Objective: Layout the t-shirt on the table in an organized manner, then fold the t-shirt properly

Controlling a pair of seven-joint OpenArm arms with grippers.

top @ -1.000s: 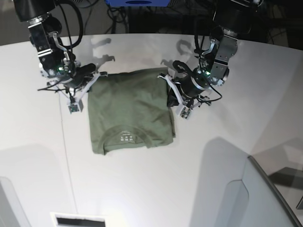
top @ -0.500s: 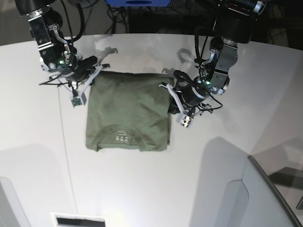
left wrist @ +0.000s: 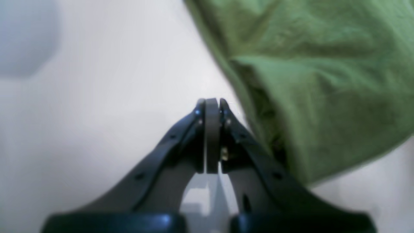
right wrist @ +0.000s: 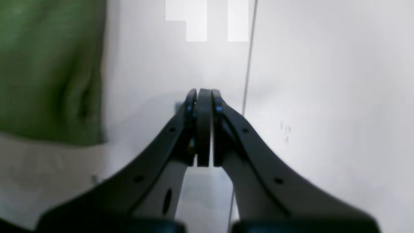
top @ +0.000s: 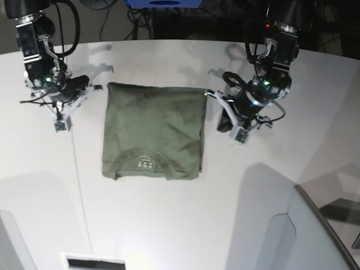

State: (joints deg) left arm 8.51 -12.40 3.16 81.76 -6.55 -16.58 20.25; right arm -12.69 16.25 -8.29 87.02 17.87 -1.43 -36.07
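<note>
The olive-green t-shirt [top: 152, 132] lies flat on the white table [top: 169, 225], folded into a rough rectangle with the collar and its white label toward the near edge. My left gripper [top: 212, 94] is shut and empty just off the shirt's far right corner. In the left wrist view the shut left gripper [left wrist: 212, 102] sits beside the cloth's edge [left wrist: 323, 81], apart from it. My right gripper [top: 94, 87] is shut and empty a little left of the far left corner. The right wrist view shows the right gripper [right wrist: 203, 92] over bare table, with the t-shirt [right wrist: 48, 71] off to its left.
A grey angled panel [top: 315, 236] stands at the near right. A thin seam line [top: 79, 169] runs down the tabletop left of the shirt. A white box with a dark slot [top: 93, 262] sits at the near edge. Cables and a blue object [top: 163, 3] lie beyond the far edge.
Both grippers have let go of the shirt's far corners and drawn outward, away from it. The shirt's far edge now lies straight and flat on the table.
</note>
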